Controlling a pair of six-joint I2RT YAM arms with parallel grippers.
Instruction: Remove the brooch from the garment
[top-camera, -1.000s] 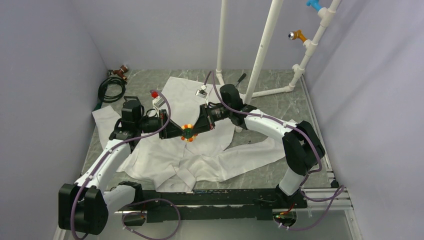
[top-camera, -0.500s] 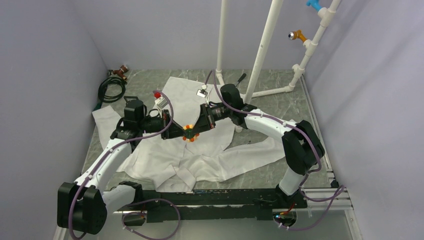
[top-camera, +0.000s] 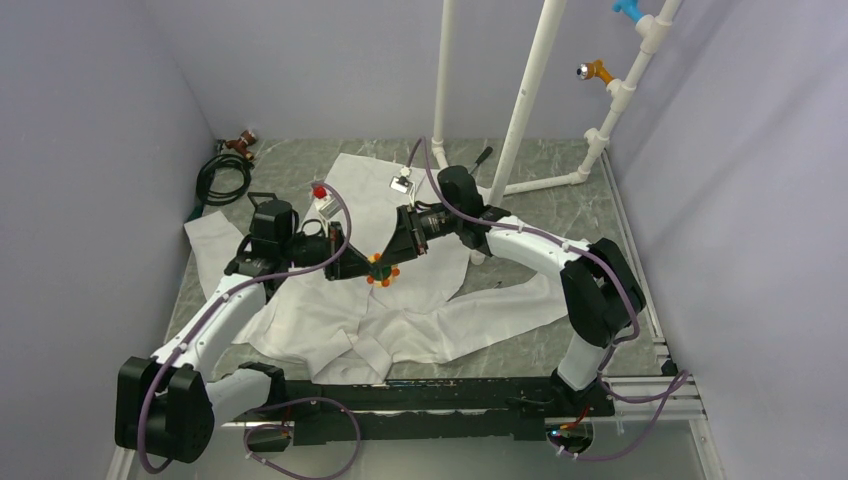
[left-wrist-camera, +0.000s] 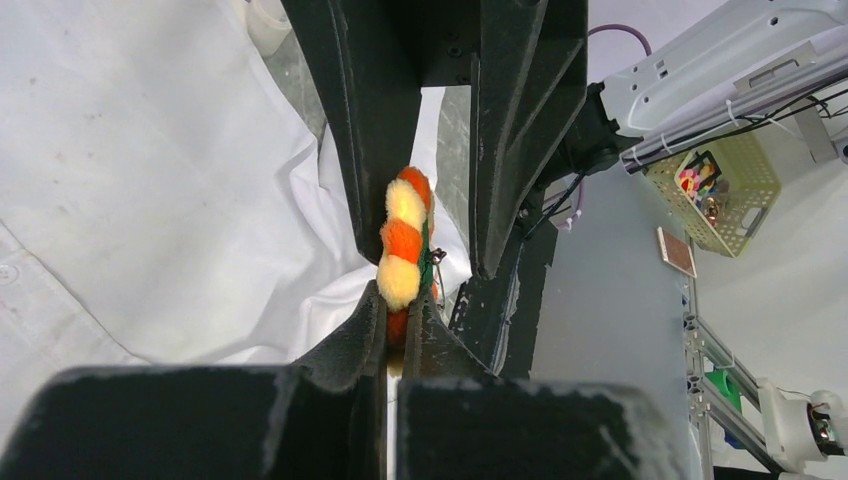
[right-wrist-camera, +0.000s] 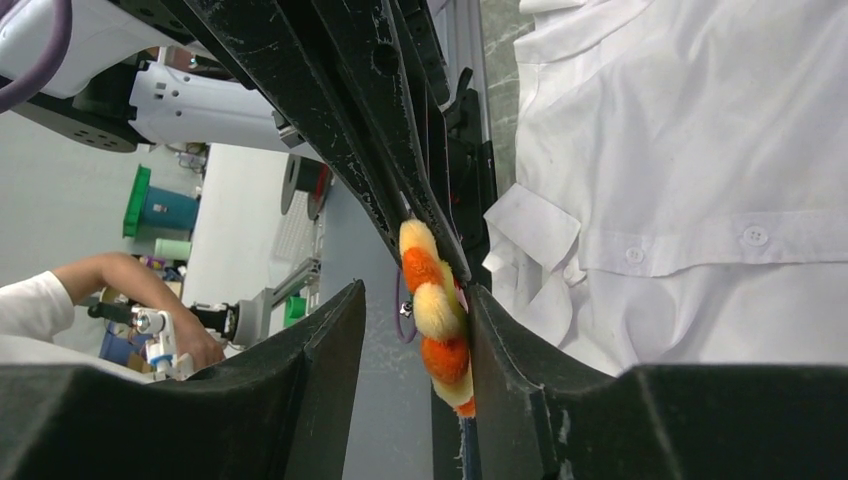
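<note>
White, thin and wrinkled, the garment (top-camera: 330, 320) lies spread across the grey tabletop (top-camera: 560, 215) just past the arm bases. Over its middle sits the brooch (top-camera: 381, 270), a fuzzy flower-shaped disc. Both wrist views show it edge-on, its rounded petals alternating pale yellow and orange. The left claw (top-camera: 364, 269) reaches in from 9 o'clock, its fingers pinched almost together on the brooch's rim. The right claw (top-camera: 393, 257) comes from 2 o'clock with its fingers spread wider than the disc. The disc sits between them, against one finger only. Whether the brooch is fastened to the cloth cannot be told. Farther off, a black cable coil (top-camera: 225, 180) lies at 10 o'clock, and white pipes (top-camera: 520, 110) rise at 1 o'clock.
</note>
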